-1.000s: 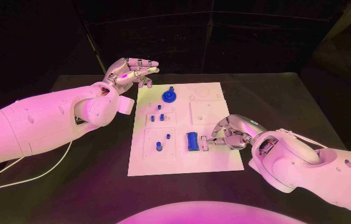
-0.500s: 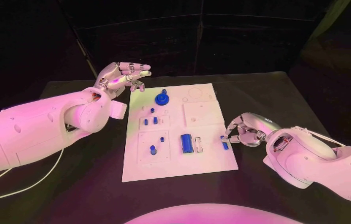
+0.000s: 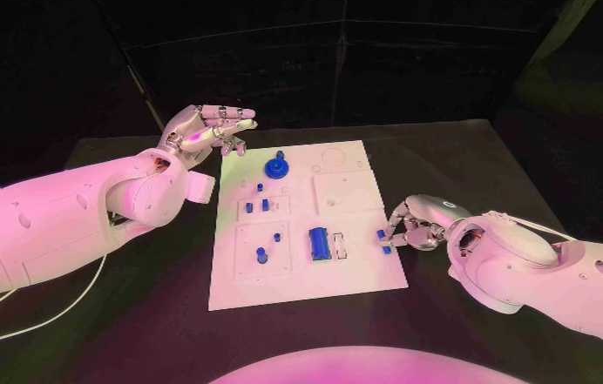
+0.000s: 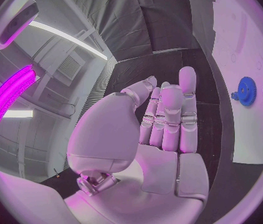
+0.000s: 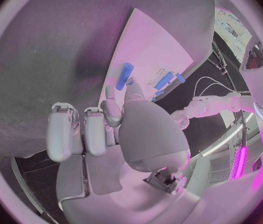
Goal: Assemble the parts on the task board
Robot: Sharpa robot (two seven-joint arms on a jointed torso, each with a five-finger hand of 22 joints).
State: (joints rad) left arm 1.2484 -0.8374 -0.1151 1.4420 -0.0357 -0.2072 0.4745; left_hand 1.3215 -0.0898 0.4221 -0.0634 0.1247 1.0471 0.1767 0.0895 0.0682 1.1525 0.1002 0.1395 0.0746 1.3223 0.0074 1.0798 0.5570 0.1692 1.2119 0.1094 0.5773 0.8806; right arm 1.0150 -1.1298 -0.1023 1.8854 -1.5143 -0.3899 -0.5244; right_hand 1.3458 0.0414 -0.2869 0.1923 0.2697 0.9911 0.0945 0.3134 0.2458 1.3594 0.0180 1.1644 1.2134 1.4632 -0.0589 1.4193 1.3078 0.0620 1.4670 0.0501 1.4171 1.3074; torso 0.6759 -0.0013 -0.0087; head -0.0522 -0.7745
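Note:
The white task board (image 3: 355, 272) lies in the middle of the table. On it are a blue gear (image 3: 275, 168) at the far end, a blue cylinder (image 3: 321, 243) lying near the front, and small blue pegs (image 3: 259, 204) standing in its left blocks. My right hand (image 3: 423, 222) is at the board's right edge and reaches for a small blue cylinder; the right wrist view shows that cylinder lying on the board beyond the fingertips. My left hand (image 3: 204, 126) hangs raised beside the board's far left corner, fingers apart, holding nothing. The gear (image 4: 248, 90) shows beyond it.
The black table (image 3: 477, 166) surrounds the board, with bare surface on both sides and in front. A white cable (image 3: 50, 314) trails under my left arm at the table's left.
My right hand has drawn back from beside the blue cylinder to the board's right edge. The left hand has hardly moved.

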